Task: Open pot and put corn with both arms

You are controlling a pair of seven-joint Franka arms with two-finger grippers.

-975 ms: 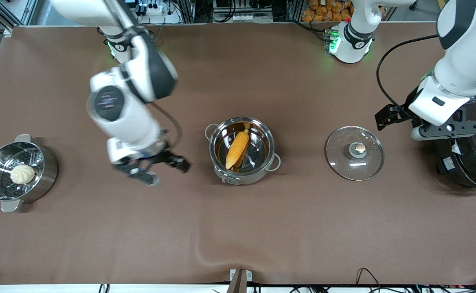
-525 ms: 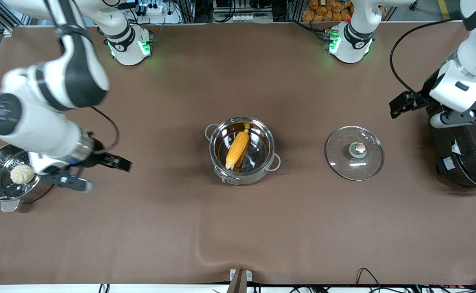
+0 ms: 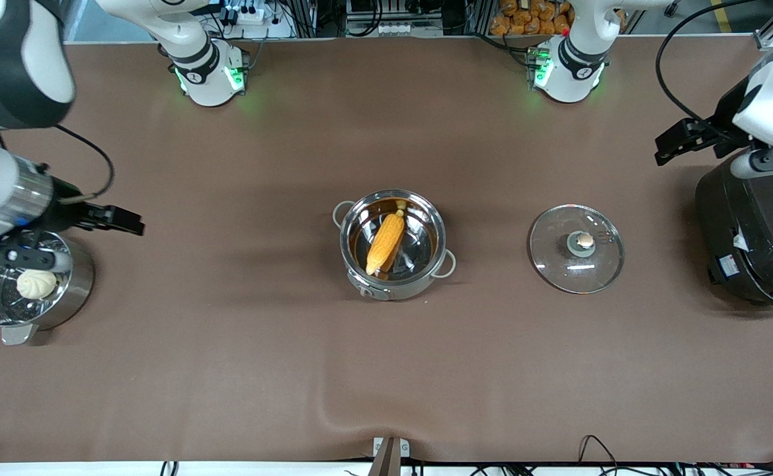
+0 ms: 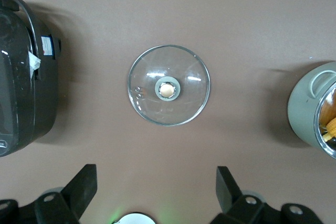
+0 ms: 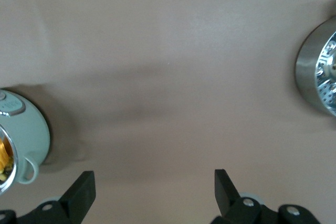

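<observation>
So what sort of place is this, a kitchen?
More likely a robot lab set up like a kitchen: two robot arms bolted to a cloth-covered table, cookware like the pot, and cables and metal framing along the edge.

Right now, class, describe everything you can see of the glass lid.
The lid is a round disc of clear glass with a thin metal rim and a pale beige knob on a grey base at its centre. It lies flat, knob up, on the brown table, between the pot and the black cooker, touching neither. No hand touches it.
</observation>
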